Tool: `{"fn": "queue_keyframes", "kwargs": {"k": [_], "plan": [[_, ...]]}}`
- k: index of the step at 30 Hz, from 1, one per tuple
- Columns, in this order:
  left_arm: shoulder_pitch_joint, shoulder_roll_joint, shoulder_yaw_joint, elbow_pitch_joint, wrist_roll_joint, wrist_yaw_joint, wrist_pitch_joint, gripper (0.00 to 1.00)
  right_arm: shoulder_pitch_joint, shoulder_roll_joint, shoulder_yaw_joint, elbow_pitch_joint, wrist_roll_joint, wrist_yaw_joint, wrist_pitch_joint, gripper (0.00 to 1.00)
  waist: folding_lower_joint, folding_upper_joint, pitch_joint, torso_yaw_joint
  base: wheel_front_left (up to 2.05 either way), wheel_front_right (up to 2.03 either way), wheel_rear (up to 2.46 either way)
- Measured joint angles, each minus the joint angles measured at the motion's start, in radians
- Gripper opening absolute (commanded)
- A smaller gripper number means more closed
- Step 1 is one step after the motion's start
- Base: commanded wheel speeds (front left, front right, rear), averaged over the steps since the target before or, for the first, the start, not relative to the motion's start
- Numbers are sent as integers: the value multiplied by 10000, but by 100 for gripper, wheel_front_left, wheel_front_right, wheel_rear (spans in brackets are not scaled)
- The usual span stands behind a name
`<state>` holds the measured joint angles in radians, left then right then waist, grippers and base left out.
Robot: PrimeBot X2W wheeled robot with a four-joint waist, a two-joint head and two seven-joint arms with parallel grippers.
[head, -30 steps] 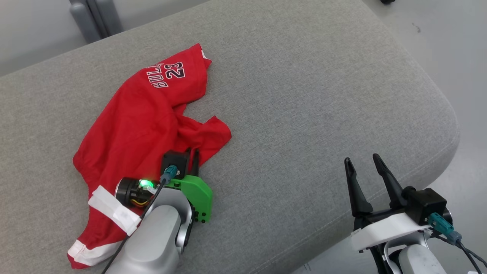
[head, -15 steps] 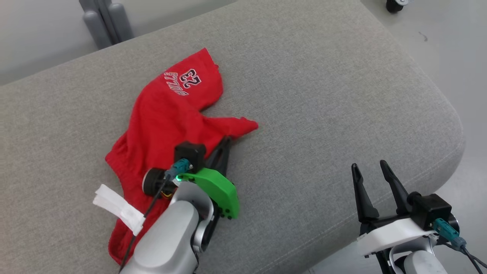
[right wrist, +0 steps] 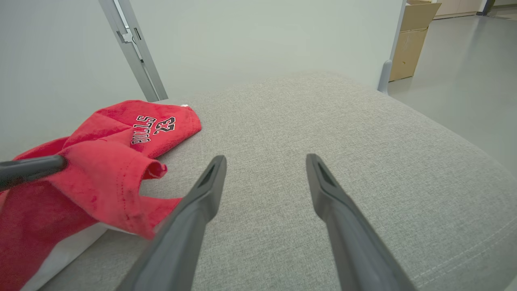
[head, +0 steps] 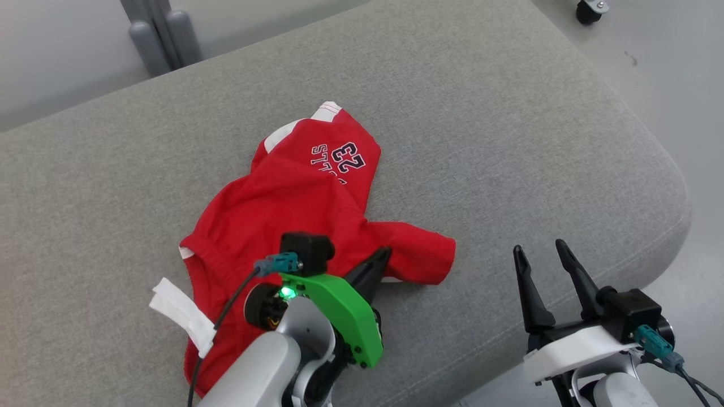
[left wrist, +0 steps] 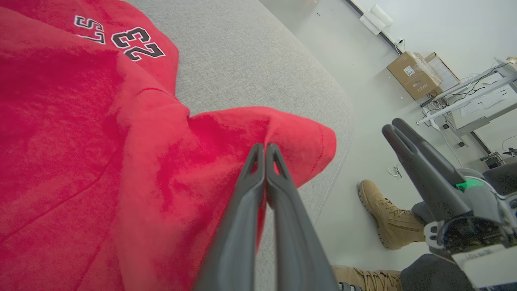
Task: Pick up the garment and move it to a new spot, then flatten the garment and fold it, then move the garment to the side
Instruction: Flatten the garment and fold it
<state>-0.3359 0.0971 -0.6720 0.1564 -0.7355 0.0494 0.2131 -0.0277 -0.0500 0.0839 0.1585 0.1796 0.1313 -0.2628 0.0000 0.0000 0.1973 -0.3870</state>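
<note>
The right gripper hangs by the cushion's front edge, jaws wide and empty. The left gripper has its jaws pinched together on a fold of the red garment (lettering partly creased away), which lies crumpled mid-cushion, its near end hidden behind the left arm.

The left arm is cased in silver. A green bracket is fitted at its wrist, topped by a black camera box into which a teal plug and black cable are run. A white bracket is carried by the right arm. Long dark tapered fingers are fitted to both.
</note>
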Motion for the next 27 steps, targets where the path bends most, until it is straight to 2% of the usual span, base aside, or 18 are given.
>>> {"fn": "queue_keyframes", "kwargs": {"k": [4, 9, 14, 15, 16, 18, 23, 27], "plan": [[-761, 27, 288, 836, 184, 226, -10, 0, -81, 0, 161, 23, 4, 0, 2, 100, 0, 0, 130, -141, 0, 0, 0], [-2021, 136, 658, 2543, 683, 495, -516, 0, -202, 0, 297, 33, 65, 0, 0, 100, 0, 0, 322, -420, 0, 0, 0], [-3074, 159, 704, 4151, 978, 357, -882, 2, -203, -2, 349, 48, 119, 2, 0, 100, 0, 0, 555, -635, 0, 0, 0], [-3230, 199, 639, 4416, 1147, 291, -1012, 12, -204, 0, 357, 54, 125, 0, 0, 100, 0, 0, 584, -666, 0, 0, 0], [-3408, 247, 579, 4713, 1306, 282, -1227, 36, -204, 0, 353, 65, 125, 0, 0, 100, 0, 0, 616, -695, 0, 0, 0], [-3694, 286, 483, 5256, 1509, 159, -1549, 100, -204, -2, 328, 86, 125, 0, 2, 100, 0, 0, 662, -717, 0, 0, 0], [-3786, 38, 587, 5833, 1333, -230, -2566, 100, -221, -2, 123, 102, 123, 0, 2, 100, 0, 0, 605, -609, 0, 0, 0], [-3737, -31, 982, 5434, 1233, -130, -4061, 100, -194, 4, -111, 6, 6, 2, 2, 100, 0, 0, 499, -349, 0, 0, 0]]}}
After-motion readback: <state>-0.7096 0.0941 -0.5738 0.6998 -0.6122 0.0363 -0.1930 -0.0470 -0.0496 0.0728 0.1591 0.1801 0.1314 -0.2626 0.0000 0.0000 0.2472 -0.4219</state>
